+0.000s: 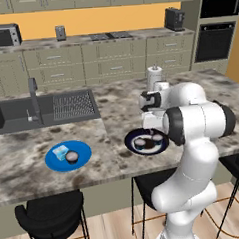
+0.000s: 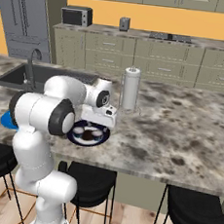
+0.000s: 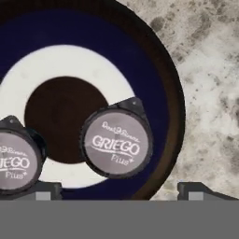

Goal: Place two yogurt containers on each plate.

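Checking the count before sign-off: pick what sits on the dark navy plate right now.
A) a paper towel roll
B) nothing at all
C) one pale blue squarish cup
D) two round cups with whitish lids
D: the hand view shows two round yogurt cups with whitish lids resting on the dark navy plate; the left base view shows the pair there too.

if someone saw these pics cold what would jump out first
Most likely the big white arm bent over the counter's front edge, its gripper hanging open just above the dark navy plate. In the hand view two round yogurt cups with Griego lids sit on that plate. To the left, near the sink, the bright blue plate holds a pale blue squarish cup and a dark round one.
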